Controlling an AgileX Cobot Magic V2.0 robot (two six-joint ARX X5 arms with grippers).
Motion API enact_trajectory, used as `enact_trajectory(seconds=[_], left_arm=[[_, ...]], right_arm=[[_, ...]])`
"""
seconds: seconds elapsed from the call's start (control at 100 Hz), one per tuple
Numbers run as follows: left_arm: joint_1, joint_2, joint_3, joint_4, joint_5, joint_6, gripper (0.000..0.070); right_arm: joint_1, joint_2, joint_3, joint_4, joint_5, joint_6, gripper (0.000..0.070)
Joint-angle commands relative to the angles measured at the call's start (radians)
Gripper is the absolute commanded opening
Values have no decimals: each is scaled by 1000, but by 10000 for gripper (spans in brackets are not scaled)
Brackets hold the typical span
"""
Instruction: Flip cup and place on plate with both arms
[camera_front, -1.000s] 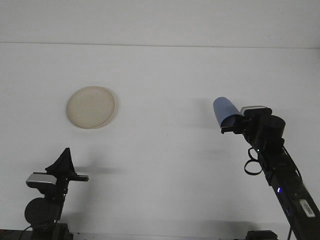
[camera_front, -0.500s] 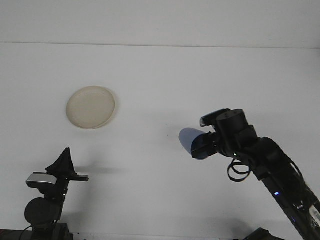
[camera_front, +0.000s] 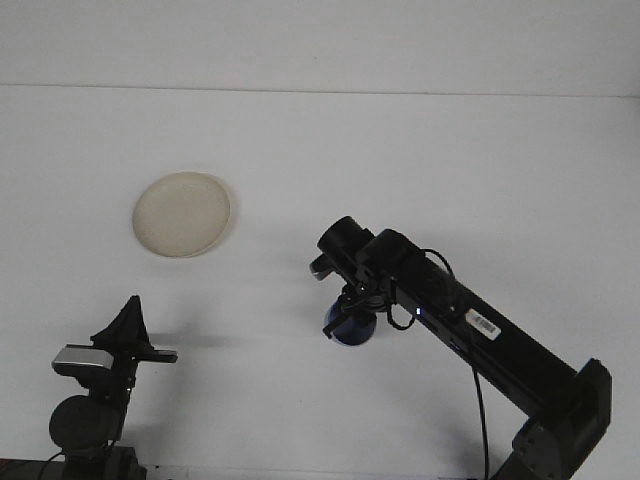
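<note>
A round beige plate (camera_front: 183, 214) lies on the white table (camera_front: 330, 160) at the left. My right arm stretches leftward across the middle of the table, and its gripper (camera_front: 350, 316) points downward, shut on a blue cup (camera_front: 352, 328) that sits low at the table surface beneath the wrist. Most of the cup is hidden by the gripper. My left gripper (camera_front: 128, 320) stays near the front left corner, well below the plate, its dark fingers pressed together into a point with nothing in them.
The table's far edge (camera_front: 320, 88) meets a plain white wall. Cables loop along my right arm (camera_front: 470, 325).
My right arm swung from the right side to the table's middle and lowered the blue cup, turning it from held high and tilted to down at the surface. The left arm stayed still.
</note>
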Motion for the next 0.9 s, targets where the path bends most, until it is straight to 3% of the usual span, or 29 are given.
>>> enact_trajectory(seconds=[0.0,0.48,0.56,0.67,0.72,0.89], left_arm=[[0,-1,-18,12,0,-6,13],[0,-1,-18,12,0,-6,13],[0,-1,-18,12,0,-6,13],[0,-1,-18,12,0,-6,13],[0,-1,-18,12,0,-6,13],[0,-1,-18,12,0,-6,13]], right_arm=[[21,40,31,2,0,-21,0],[58,115,31,24,0,-46,27],[64,115,31,45,0,-45,125],[68,115,36,46,-1,-45,359],[68,115,42,40,-1,-45,434],[67,113,91,-5,-1,-46,464]])
